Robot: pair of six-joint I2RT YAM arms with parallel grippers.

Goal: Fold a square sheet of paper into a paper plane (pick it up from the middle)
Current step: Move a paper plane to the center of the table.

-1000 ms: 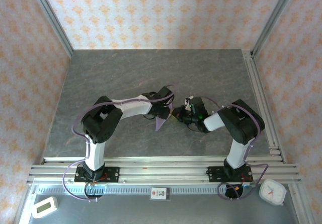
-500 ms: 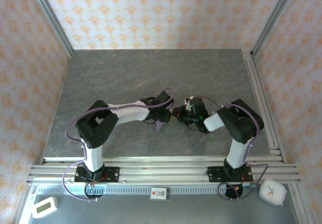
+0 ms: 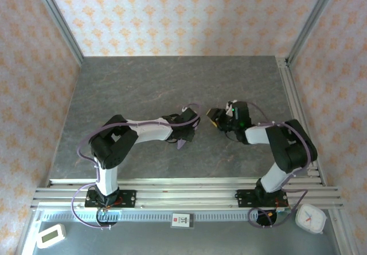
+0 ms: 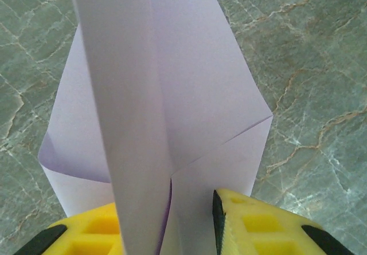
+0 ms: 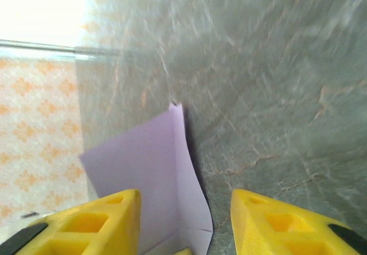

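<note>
The lilac sheet of paper (image 4: 172, 83) is folded, with a centre crease and slanted flaps. It stands between the yellow fingers of my left gripper (image 4: 169, 229), which is part open around its lower edge. From above, the left gripper (image 3: 184, 132) sits at mid-table and a lilac tip of the paper (image 3: 182, 144) pokes out below it. My right gripper (image 3: 214, 117) hangs a little to the right of it, apart from the paper. Its wrist view shows the right gripper (image 5: 183, 223) open, with the paper (image 5: 143, 175) beyond and left of the gap, touching neither finger.
The grey marbled tabletop (image 3: 172, 83) has patterned walls on three sides. Aluminium rails (image 3: 183, 187) run along the near edge, and another rail (image 3: 299, 117) follows the right side. A white clock (image 3: 310, 218) and a small white timer (image 3: 50, 235) lie in front of the rails.
My right gripper has opened, let go of the paper and drawn back up and to the right. The left gripper stays part open and has shifted slightly.
</note>
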